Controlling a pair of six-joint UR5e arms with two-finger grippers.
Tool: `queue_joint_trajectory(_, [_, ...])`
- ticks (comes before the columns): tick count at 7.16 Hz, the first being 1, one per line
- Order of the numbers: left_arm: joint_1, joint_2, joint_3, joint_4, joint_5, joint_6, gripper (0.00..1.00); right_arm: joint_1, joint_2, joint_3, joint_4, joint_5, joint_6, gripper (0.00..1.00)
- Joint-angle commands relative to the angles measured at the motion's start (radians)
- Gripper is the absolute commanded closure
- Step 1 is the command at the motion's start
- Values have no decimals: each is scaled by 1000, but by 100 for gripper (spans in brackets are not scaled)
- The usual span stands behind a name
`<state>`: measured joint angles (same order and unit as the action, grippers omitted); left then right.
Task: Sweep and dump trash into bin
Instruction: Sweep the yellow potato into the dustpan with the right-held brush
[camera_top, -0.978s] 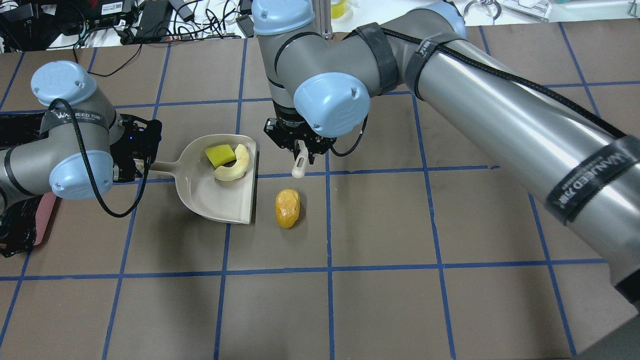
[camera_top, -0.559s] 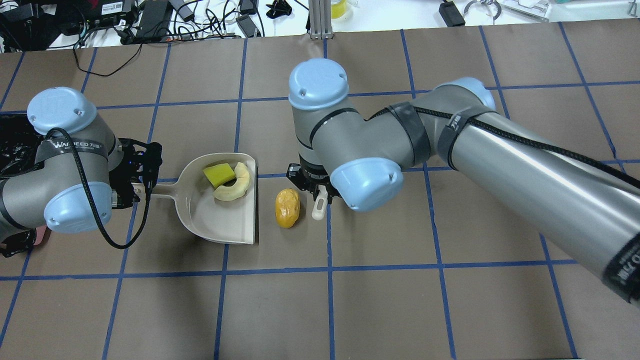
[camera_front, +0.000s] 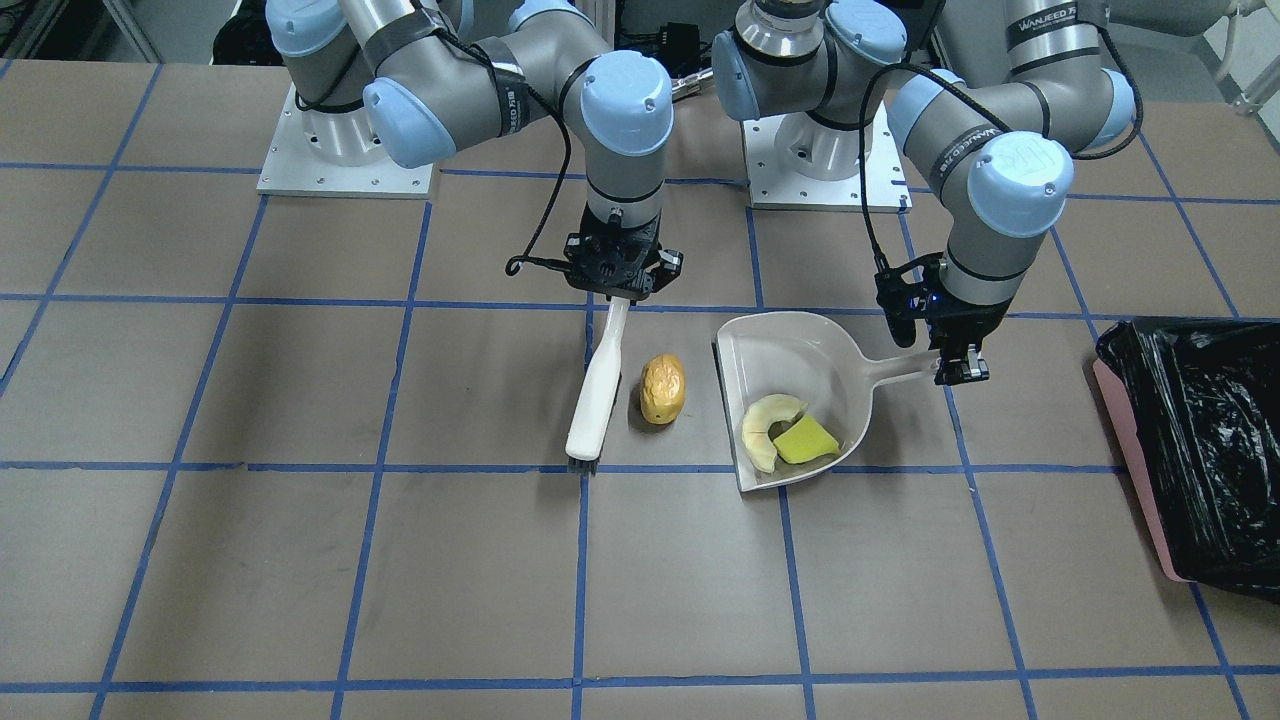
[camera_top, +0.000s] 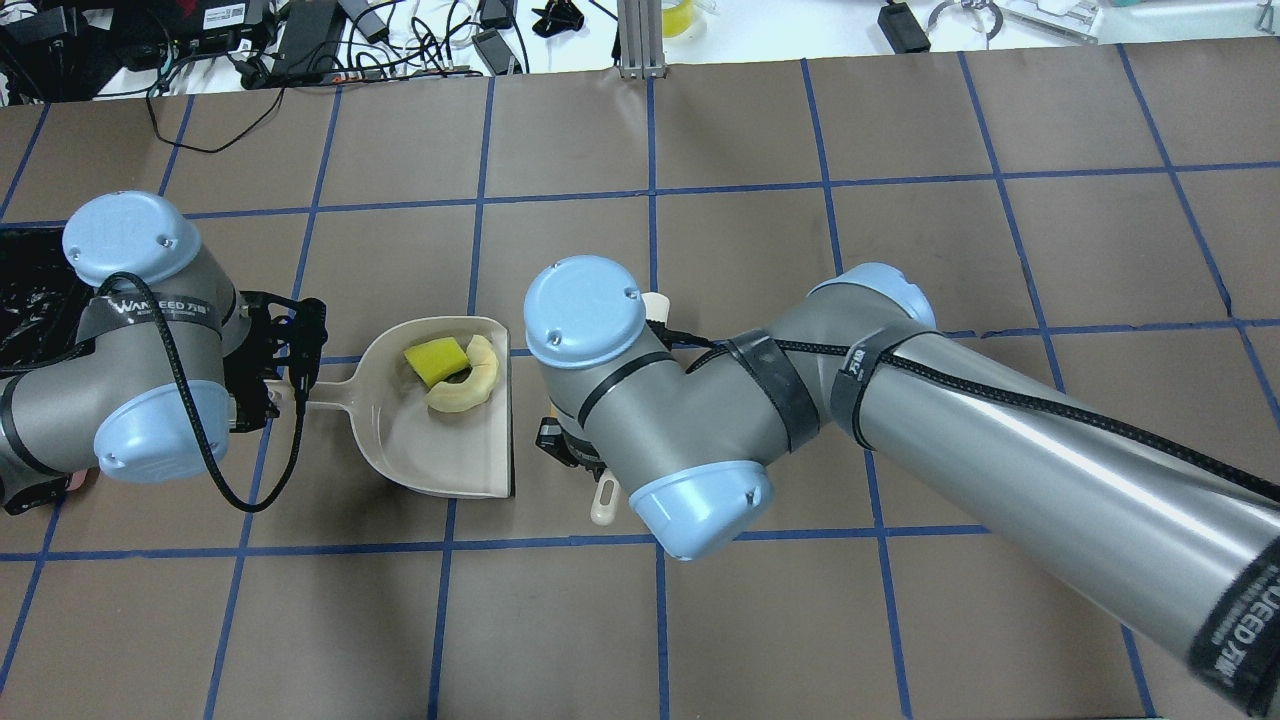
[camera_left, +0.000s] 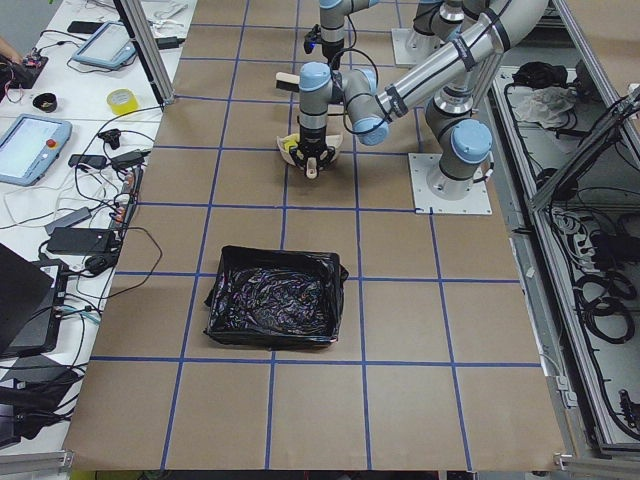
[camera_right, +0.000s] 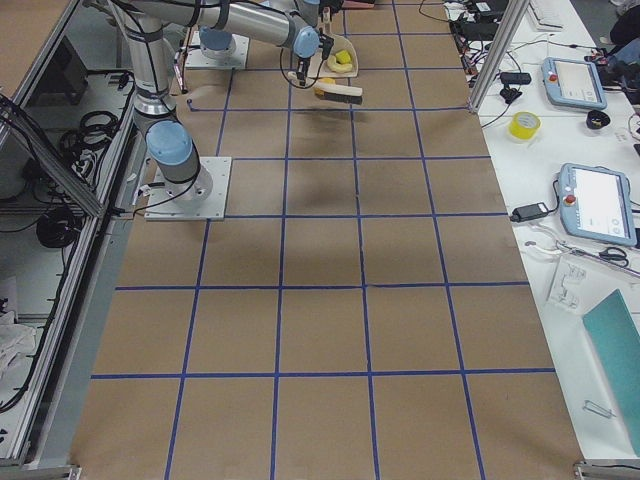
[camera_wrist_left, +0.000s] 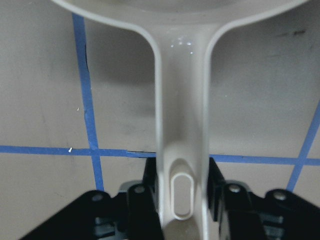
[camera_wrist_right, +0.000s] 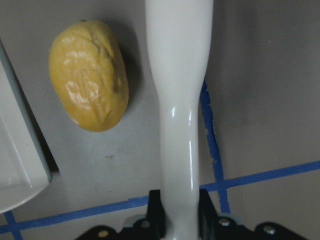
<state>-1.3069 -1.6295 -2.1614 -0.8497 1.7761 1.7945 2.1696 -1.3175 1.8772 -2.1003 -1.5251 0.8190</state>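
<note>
The right gripper pinches the white brush; the left gripper pinches the dustpan by its handle. The potato-shaped lump lies between brush and pan mouth, its long axis parallel to the brush, apparently touching neither. The slice and the sponge lie inside the pan. The table is brown with a blue tape grid.

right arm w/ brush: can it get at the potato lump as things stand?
Probably yes. The right gripper holds the brush just beside the potato lump, on the side away from the dustpan. Nothing lies between brush and lump.
</note>
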Motion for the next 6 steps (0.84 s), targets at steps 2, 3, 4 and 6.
queue_joint_trajectory(2, [-3, -1, -11, 1, 0, -12, 100, 50, 9, 31, -21, -4, 45, 100])
queue_joint_trajectory(3, [-3, 0, -14, 3, 0, -12, 100, 52, 21, 37, -61, -3, 45, 100])
queue_joint_trajectory(4, [-5, 0, -14, 3, 0, -12, 100, 53, 33, 33, -69, -3, 48, 100])
queue_joint_trajectory(6, [-5, 0, -14, 6, 0, -10, 100, 74, 69, -2, -127, -4, 110, 100])
